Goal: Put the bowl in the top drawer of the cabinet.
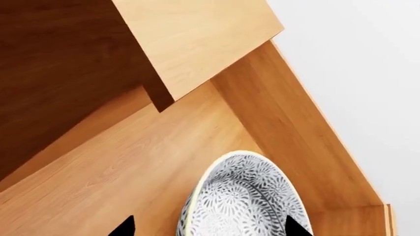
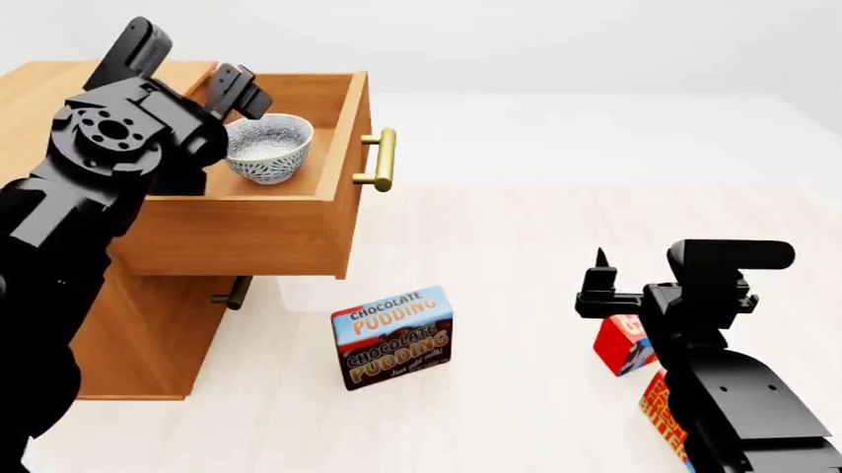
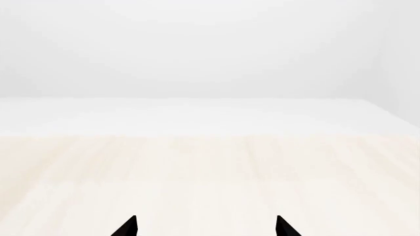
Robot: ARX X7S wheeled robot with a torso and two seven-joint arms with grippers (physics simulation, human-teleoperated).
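Note:
The speckled white bowl point(image 2: 271, 147) stands upright inside the pulled-out top drawer point(image 2: 250, 236) of the wooden cabinet point(image 2: 138, 335). My left gripper point(image 2: 241, 97) hovers just over the bowl's rim, open. In the left wrist view the bowl point(image 1: 246, 196) lies between the spread fingertips of the left gripper point(image 1: 210, 228), over the drawer floor point(image 1: 118, 167). One fingertip sits over the bowl's inside and the other is well clear of its rim. My right gripper point(image 2: 598, 281) hangs open over the floor at the right, and in its own wrist view the right gripper point(image 3: 206, 227) holds nothing.
The brass handle point(image 2: 379, 160) sticks out from the open drawer's front. The lower drawer's handle point(image 2: 237, 293) shows beneath. A chocolate pudding box point(image 2: 392, 337) stands on the floor in front of the cabinet. A red box point(image 2: 622, 343) and another box point(image 2: 665, 419) lie beside my right arm.

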